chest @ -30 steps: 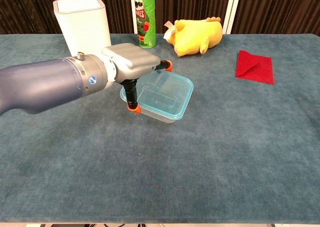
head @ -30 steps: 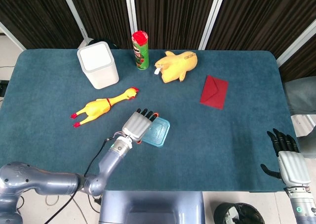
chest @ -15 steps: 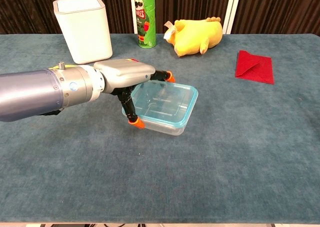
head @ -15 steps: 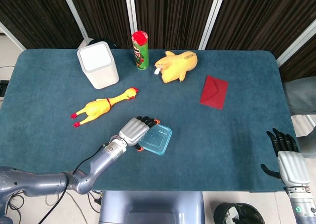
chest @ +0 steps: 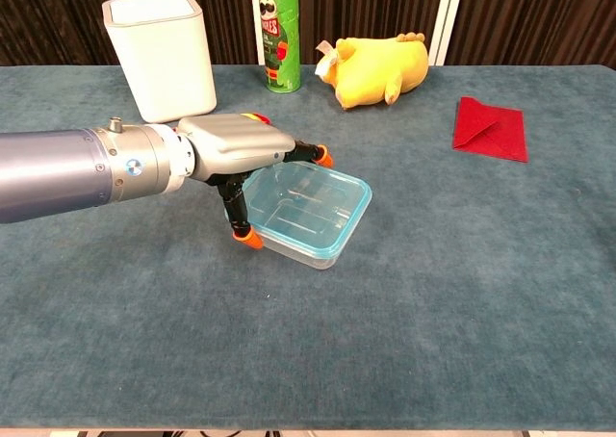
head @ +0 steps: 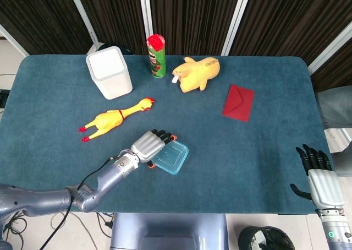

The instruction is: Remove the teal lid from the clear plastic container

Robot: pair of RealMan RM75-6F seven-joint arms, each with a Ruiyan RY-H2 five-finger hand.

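Observation:
The clear plastic container point(head: 171, 158) point(chest: 313, 211) with its teal lid point(chest: 354, 209) on sits on the blue table, near the front middle. My left hand point(head: 147, 145) point(chest: 236, 148) lies over the container's left side. Its orange-tipped fingers point(chest: 320, 154) reach the far edge and its thumb presses the near left corner, so it grips the box across that side. My right hand point(head: 318, 177) shows only in the head view, off the table's front right corner, with fingers apart and holding nothing.
A white bin point(head: 109, 71) point(chest: 159, 52), a chips can point(head: 156, 55) point(chest: 275, 33) and a yellow plush point(head: 197, 74) point(chest: 380, 66) stand along the back. A rubber chicken point(head: 113, 119) lies left of centre. A red envelope point(head: 238, 102) point(chest: 492, 127) lies at right.
My left hand has pulled the container toward the table's front edge and slightly left, turning it a little. The right hand has stayed put.

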